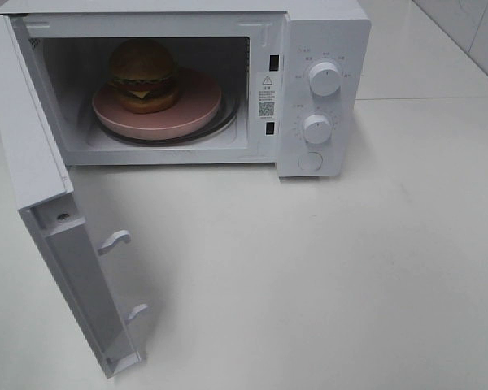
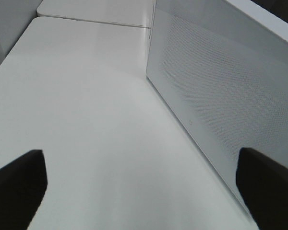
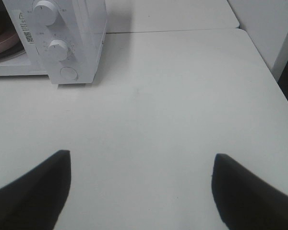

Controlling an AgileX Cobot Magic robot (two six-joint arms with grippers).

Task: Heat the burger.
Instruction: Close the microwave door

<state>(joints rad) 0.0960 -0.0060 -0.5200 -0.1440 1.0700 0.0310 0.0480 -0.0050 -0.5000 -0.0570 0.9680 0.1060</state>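
The burger (image 1: pixel 143 75) sits on a round pink plate (image 1: pixel 191 110) inside the white microwave (image 1: pixel 325 49), on its glass turntable. The microwave door (image 1: pixel 53 211) stands wide open, swung out to the left. Neither gripper shows in the exterior high view. In the left wrist view my left gripper (image 2: pixel 144 191) is open and empty above the table, next to the outer face of the open door (image 2: pixel 216 91). In the right wrist view my right gripper (image 3: pixel 139 191) is open and empty, well back from the microwave's control panel (image 3: pixel 62 43); the plate's edge (image 3: pixel 2 42) shows there.
The microwave has two white knobs (image 1: pixel 324 79) (image 1: pixel 317 127) and a round button (image 1: pixel 310 161) on its right panel. The white table (image 1: pixel 325 276) spreads in front. The table's right edge (image 3: pixel 269 67) shows in the right wrist view.
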